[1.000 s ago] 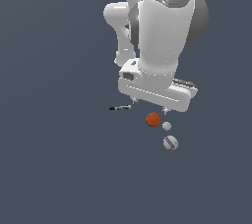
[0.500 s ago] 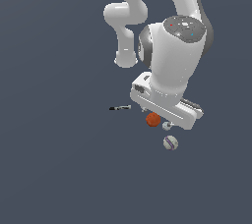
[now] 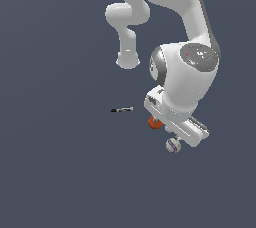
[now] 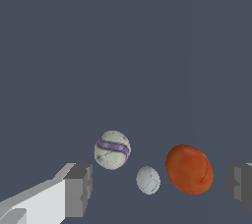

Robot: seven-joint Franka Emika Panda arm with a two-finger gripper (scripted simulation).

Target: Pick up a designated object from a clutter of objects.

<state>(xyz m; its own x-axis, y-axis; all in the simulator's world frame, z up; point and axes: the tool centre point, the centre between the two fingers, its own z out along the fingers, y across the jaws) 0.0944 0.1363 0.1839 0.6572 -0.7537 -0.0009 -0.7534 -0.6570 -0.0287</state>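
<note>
The designated object, a white ball with purple stripes (image 3: 173,145), lies on the dark floor; in the wrist view (image 4: 112,149) it shows beyond the jaws, off to one side. My gripper (image 4: 159,186) is open and empty. A smaller pale ball (image 4: 148,180) and the orange-red ball (image 4: 189,168) lie between its fingers (image 4: 78,189). In the exterior view the gripper's hand (image 3: 179,127) hangs just above the balls, half covers the orange-red ball (image 3: 154,122) and partly hides the pale ball.
A thin dark stick (image 3: 121,109) lies on the floor toward the exterior view's left of the balls. The white arm (image 3: 165,2) reaches down from the top of that view.
The arm's hand has come lower and toward the exterior view's right, over the balls. It now hides part of the pale ball and part of the orange-red ball. The balls have not moved.
</note>
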